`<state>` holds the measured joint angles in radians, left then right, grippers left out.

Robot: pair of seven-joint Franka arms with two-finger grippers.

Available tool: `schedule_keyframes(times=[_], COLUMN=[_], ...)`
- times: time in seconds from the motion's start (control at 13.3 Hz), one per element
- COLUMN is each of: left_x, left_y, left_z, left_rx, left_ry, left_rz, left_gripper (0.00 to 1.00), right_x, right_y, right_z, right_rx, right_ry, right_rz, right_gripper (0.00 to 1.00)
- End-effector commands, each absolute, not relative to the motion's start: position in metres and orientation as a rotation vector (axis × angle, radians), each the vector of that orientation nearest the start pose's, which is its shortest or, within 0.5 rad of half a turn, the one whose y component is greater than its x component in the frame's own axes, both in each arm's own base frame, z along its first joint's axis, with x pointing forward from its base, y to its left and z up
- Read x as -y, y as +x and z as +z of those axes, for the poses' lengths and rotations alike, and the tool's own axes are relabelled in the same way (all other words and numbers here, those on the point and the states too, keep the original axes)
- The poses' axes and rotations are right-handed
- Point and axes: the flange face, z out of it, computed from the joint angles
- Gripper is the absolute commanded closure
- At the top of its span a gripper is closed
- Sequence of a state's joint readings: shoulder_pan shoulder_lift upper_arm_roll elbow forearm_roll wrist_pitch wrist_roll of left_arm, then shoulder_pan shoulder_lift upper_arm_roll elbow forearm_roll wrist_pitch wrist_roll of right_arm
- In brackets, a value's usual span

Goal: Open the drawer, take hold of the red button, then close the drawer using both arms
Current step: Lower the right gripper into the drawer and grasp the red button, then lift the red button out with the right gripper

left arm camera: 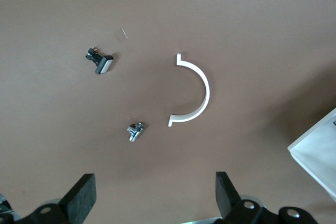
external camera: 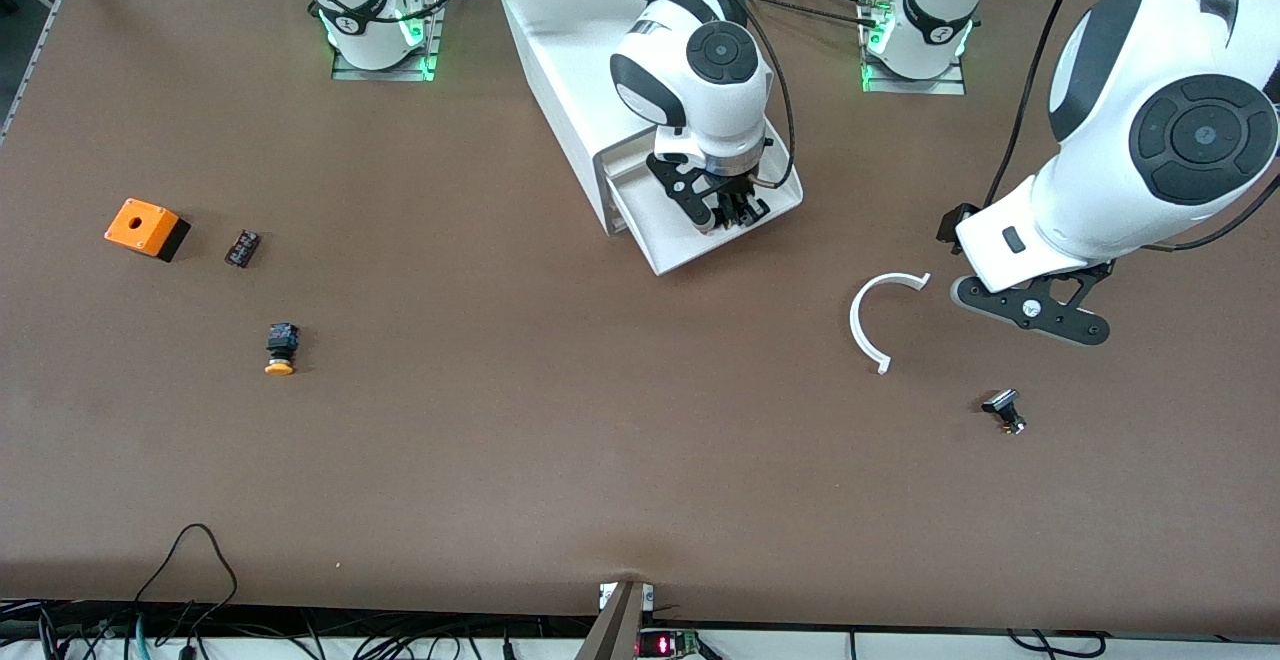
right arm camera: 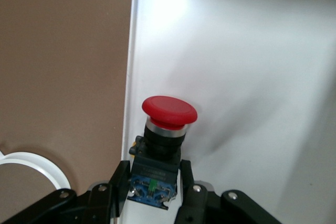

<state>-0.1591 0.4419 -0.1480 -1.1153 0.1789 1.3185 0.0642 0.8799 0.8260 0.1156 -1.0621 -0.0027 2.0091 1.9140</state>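
Right claw (right arm camera: 152,190) over the open drawer (external camera: 700,230), clamping the button (right arm camera: 160,145), red cap pointing away from the claw, left claw (left arm camera: 155,195) spread wide over the bench (external camera: 560,420)

The right arm (external camera: 640,0) is stretched from its base toward the middle of the counter, its wrist bent downward, and the right hand (right arm camera: 152,190) is closed on the button (right arm camera: 163,145). The left arm (external camera: 1150,120) is held aloft, waiting, and the left hand (left arm camera: 152,200) is spread wide, pointed down.
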Motion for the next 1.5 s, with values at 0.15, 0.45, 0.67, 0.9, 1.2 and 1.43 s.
schedule_keyframes(times=[0.15, 0.45, 0.67, 0.9, 1.2, 1.43], left_x=[0.176, 0.197, 0.222, 0.243, 0.298, 0.322], left_y=[0.638, 0.637, 0.628, 0.608, 0.558, 0.522], left_z=[0.503, 0.453, 0.419, 0.373, 0.324, 0.293], left_rx=[-0.22, 0.067, 0.167, 0.358, 0.637, 0.781], left_ry=[-3.081, -3.091, -3.109, -3.099, -3.081, -3.082], left_rz=[0.415, 0.412, 0.356, 0.328, 0.255, 0.175], left_gripper=[0.0, 0.01, 0.02, 0.02, 0.02, 0.02], right_x=[-0.585, -0.519, -0.454, -0.382, -0.265, -0.197], right_y=[0.506, 0.554, 0.593, 0.627, 0.664, 0.661], right_z=[0.426, 0.449, 0.452, 0.441, 0.415, 0.366], right_rx=[-1.294, -0.881, -0.527, -0.233, 0.048, 0.188], right_ry=[-2.679, -2.852, -2.965, -3.022, -3.029, -3.057], right_rz=[0.239, 0.222, 0.248, 0.295, 0.267, 0.168], right_gripper=[1.0, 1.0, 1.0, 1.0, 1.0, 1.0])
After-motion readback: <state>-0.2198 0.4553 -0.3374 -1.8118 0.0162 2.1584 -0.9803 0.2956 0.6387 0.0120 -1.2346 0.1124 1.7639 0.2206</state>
